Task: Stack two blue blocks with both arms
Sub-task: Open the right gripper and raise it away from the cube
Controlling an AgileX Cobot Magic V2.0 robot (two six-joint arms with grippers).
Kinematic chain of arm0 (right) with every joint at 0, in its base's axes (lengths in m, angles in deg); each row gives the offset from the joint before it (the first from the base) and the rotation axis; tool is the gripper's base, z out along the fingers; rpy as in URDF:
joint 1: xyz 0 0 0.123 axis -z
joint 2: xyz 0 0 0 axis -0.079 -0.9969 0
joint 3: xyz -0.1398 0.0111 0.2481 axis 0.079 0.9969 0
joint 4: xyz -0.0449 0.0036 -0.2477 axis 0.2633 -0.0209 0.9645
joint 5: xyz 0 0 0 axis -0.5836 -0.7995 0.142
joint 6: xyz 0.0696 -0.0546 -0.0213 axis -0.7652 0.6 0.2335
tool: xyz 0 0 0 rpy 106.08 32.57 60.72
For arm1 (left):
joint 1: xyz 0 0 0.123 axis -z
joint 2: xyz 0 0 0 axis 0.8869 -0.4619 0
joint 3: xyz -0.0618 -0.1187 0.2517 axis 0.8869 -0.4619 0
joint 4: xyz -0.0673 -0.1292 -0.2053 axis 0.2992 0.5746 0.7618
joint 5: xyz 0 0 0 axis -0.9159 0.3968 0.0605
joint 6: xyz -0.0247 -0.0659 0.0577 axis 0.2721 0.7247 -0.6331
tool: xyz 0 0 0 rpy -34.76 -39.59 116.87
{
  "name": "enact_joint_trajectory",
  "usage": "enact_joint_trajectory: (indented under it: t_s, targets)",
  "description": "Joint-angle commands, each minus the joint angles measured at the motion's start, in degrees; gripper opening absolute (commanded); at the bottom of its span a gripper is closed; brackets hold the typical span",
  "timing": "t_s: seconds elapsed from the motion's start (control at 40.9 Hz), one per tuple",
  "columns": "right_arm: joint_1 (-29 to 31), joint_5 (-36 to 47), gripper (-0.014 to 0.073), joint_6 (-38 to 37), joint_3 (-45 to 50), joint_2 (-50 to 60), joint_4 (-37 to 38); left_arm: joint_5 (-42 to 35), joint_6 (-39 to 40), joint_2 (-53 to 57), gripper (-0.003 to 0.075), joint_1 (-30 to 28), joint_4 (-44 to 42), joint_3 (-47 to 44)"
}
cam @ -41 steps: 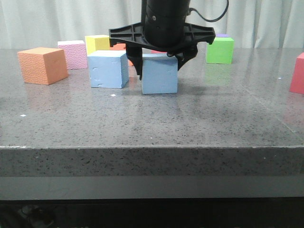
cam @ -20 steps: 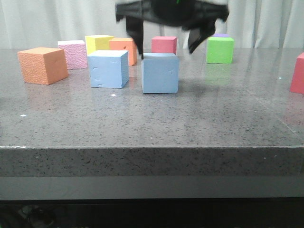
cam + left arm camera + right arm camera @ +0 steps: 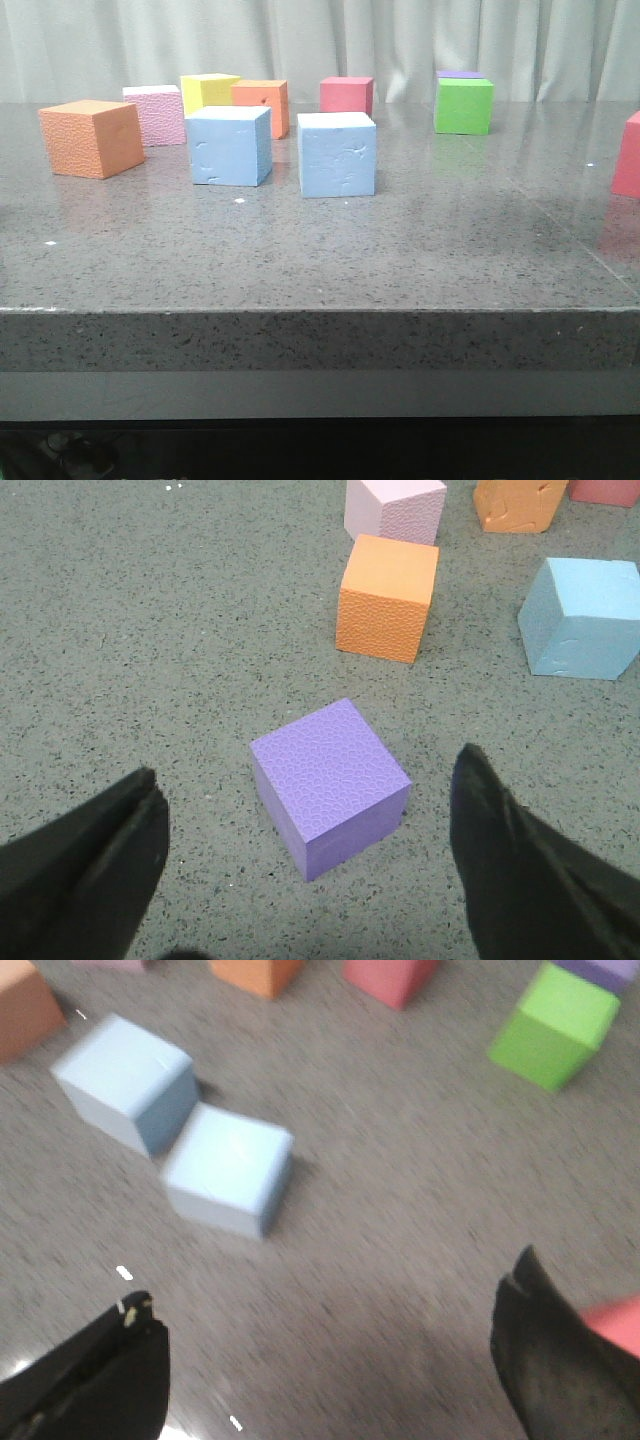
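Note:
Two pale blue blocks stand side by side and a little apart on the grey table, the left one (image 3: pixel 229 146) and the right one (image 3: pixel 337 154). Neither gripper shows in the front view. In the right wrist view both blue blocks (image 3: pixel 128 1080) (image 3: pixel 228 1168) lie well ahead of my right gripper (image 3: pixel 332 1282), which is open, empty and high above the table; the picture is blurred. My left gripper (image 3: pixel 310 770) is open and hangs above a purple block (image 3: pixel 330 785) without touching it. One blue block (image 3: pixel 583 618) shows further off.
A large orange cube (image 3: pixel 90 138), a pink (image 3: pixel 155 113), a yellow (image 3: pixel 208 92), a small orange (image 3: pixel 262 105) and a red block (image 3: pixel 346 95) stand behind. A green block (image 3: pixel 464 105) has a purple one (image 3: pixel 459 74) behind it. A red block (image 3: pixel 628 155) sits at the right edge.
The right gripper, which straddled the right blue block, has risen out of the front view. The block has stayed on the table.

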Motion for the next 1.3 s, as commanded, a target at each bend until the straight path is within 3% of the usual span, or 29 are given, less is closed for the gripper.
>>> enact_joint_trajectory:
  t_s: [0.0,0.22,0.367,0.66,0.905,1.076,1.272]
  targets:
    - [5.7,4.6,0.0653,4.9,6.7,6.8,-2.5,-3.8,0.2,-0.1,0.0566,0.5,0.0,1.5]
    - [16.5,9.6,0.0653,23.2,22.4,16.7,-16.3,-3.8,0.2,-0.1,0.0566,0.5,0.0,1.5]
    - [17.7,10.9,0.0653,35.1,28.7,21.6,-27.4,-3.7,0.2,-0.1,0.0566,0.5,0.0,1.5]
    - [17.7,12.4,0.0653,36.1,30.9,23.7,-28.1,-3.4,-0.9,-0.1,0.0566,2.6,2.3,1.9]
    - [17.7,11.6,0.0653,36.1,30.9,23.7,-28.2,-7.3,-4.5,-1.1,0.0566,15.6,5.1,5.4]
    - [17.7,11.5,0.0653,36.1,30.9,23.7,-28.2,-7.3,-4.2,-7.9,0.0580,23.0,5.1,10.2]
    - [17.7,11.5,0.0653,36.1,30.9,23.7,-28.2,-6.8,-2.3,-20.3,0.0654,24.6,5.1,18.2]
